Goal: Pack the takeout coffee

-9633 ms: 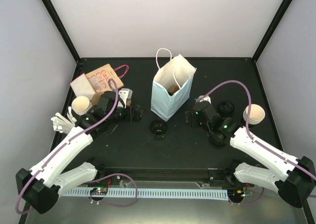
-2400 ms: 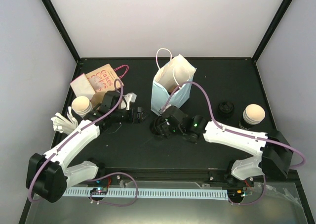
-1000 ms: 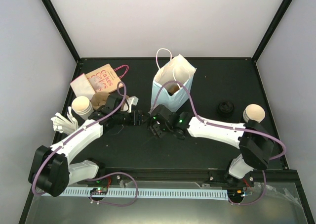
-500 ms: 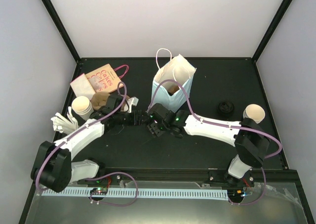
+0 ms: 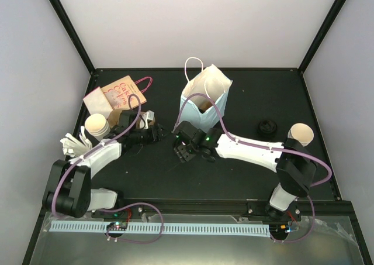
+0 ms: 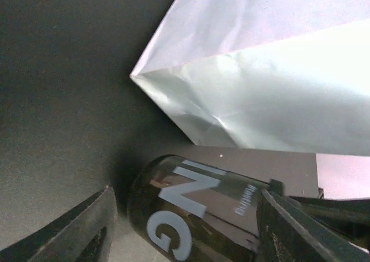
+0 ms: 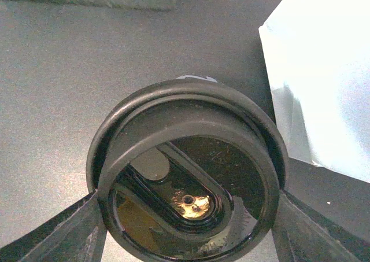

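Note:
A black lidded takeout coffee cup stands on the black table just left of the pale blue paper bag. My right gripper comes down over it, a finger pressed to each side below the lid, shut on the cup. In the top view the right gripper covers the cup. My left gripper is just left of it. In the left wrist view the cup's side with white lettering lies between the open fingers of the left gripper, with a gap at the left finger. The bag rises behind.
An open paper cup and white cutlery sit at the left, with a brown printed bag behind. At the right are a loose black lid and another open cup. Black frame posts bound the table.
The right gripper has slid a little left with the black cup. The left gripper has drawn back slightly to the left and away from it.

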Tool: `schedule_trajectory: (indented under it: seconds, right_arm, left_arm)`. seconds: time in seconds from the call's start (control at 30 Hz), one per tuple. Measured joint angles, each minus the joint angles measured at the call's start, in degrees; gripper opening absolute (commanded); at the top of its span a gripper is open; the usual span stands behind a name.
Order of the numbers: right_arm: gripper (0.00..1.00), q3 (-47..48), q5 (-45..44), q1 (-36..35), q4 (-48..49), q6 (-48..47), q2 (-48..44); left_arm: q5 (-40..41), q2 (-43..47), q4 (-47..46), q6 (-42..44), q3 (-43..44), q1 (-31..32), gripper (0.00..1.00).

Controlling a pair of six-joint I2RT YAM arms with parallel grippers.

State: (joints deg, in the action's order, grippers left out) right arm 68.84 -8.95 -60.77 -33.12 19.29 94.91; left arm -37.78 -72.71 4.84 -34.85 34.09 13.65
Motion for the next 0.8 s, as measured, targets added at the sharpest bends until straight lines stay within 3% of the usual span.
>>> schedule_trajectory:
  seconds: [0.17,0.8]
  right_arm:
    - [0.75,1.18,-0.02,0.0,-0.76,-0.46,0.81]
    - [0.75,7.69,-0.31,0.0,-5.86,-1.27,4.76]
  left_arm:
    - [-0.04,-5.77,-2.93,-1.16,-0.94,-0.2,0.57]
    - [-2.21,-16.09,-7.06,-0.68,-0.94,-0.02,0.5]
